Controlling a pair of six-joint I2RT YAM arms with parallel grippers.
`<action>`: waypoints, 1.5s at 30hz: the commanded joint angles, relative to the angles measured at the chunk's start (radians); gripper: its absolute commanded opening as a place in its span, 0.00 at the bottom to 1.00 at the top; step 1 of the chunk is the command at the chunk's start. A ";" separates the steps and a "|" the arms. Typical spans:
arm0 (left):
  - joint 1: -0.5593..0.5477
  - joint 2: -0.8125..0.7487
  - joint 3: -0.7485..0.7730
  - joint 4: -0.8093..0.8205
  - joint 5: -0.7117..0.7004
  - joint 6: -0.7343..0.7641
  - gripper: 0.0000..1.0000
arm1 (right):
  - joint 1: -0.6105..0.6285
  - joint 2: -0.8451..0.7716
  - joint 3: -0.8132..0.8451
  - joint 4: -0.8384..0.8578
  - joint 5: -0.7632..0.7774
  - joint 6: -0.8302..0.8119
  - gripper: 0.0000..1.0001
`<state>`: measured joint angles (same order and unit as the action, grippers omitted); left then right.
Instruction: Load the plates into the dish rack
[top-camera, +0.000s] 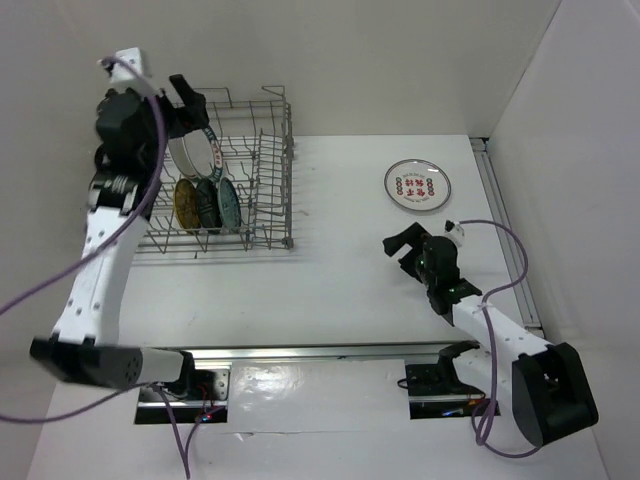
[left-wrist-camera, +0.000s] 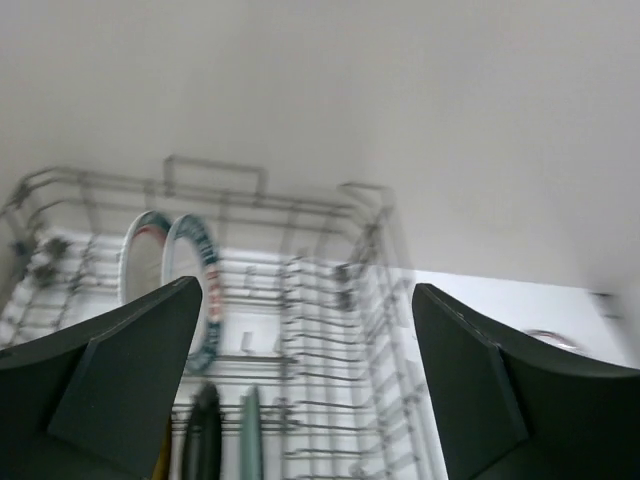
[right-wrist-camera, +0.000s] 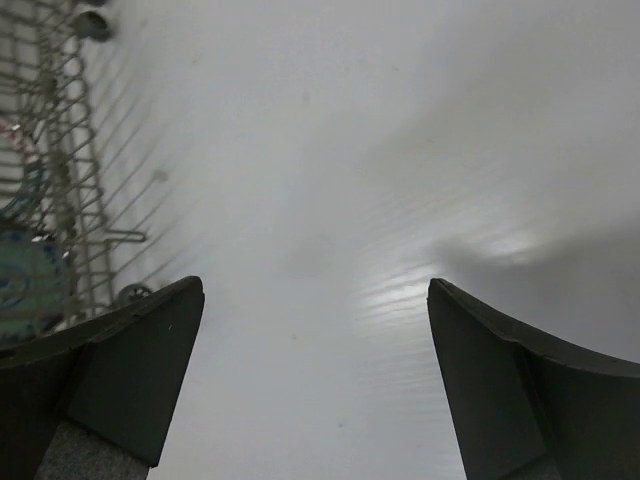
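The dish rack (top-camera: 272, 175) is sitting at the left of the table (top-camera: 340, 290), and five plates are standing on edge between its tines. In the far row, the white green-rimmed plates (left-wrist-camera: 192, 270) are standing side by side. In the near row, the yellow plate (top-camera: 185, 203), the black plate (top-camera: 207, 205) and the teal plate (top-camera: 229, 203) are standing close together in that order.

The left gripper (top-camera: 190, 100) is hanging above the far left part of the rack with its fingers spread wide and gripping nothing. The green-rimmed plates are lying below it.

Bare table is lying between the rack and the right arm. The red-marked plate (top-camera: 417, 186) is lying flat on the table, well apart from the rack, toward the far right.

The right gripper (top-camera: 402, 250) is hovering over the table near this plate, on its near side and not touching it. Its fingers are spread apart and gripping nothing.
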<state>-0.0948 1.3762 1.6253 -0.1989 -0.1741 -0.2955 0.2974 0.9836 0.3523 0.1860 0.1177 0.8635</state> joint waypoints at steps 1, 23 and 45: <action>-0.009 -0.126 -0.094 -0.077 0.254 -0.143 1.00 | -0.012 0.033 -0.022 0.099 0.147 0.123 1.00; -0.071 -0.546 -0.509 0.084 0.582 -0.133 1.00 | -0.334 0.823 0.365 0.293 0.134 0.213 0.96; -0.080 -0.545 -0.509 0.075 0.521 -0.142 1.00 | -0.411 0.986 0.561 0.162 -0.052 0.169 0.00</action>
<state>-0.1711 0.8307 1.1141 -0.1638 0.3527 -0.4252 -0.1139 1.9915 0.9432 0.5003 0.1028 1.0920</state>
